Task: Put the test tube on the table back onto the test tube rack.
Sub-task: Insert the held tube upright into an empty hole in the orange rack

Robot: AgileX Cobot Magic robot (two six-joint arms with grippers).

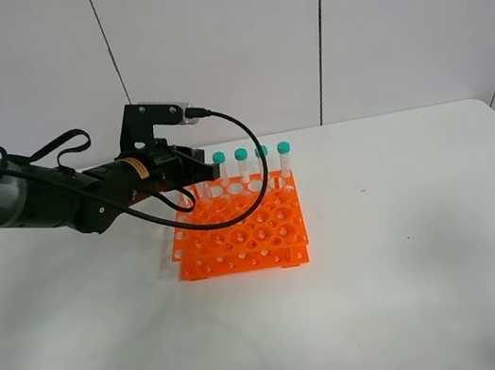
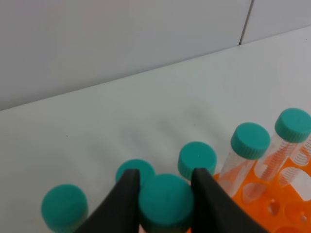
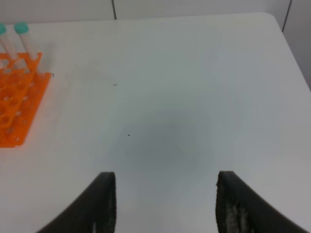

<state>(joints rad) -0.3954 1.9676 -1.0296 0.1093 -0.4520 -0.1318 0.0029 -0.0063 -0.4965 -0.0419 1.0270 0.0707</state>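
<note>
The left gripper (image 2: 165,194) is clamped on the teal-green cap of the test tube (image 2: 166,201), its two black fingers (image 2: 124,199) pressed against either side of the cap. In the high view this gripper (image 1: 189,169) sits over the rear left corner of the orange test tube rack (image 1: 242,234), which rests on the white table (image 1: 413,252); the held tube's body is hidden there. Other capped tubes (image 1: 263,165) stand upright along the rack's back row, and more teal caps (image 2: 250,140) show around the held one in the left wrist view. The right gripper (image 3: 165,204) hangs over bare table with its jaws standing apart, holding nothing.
</note>
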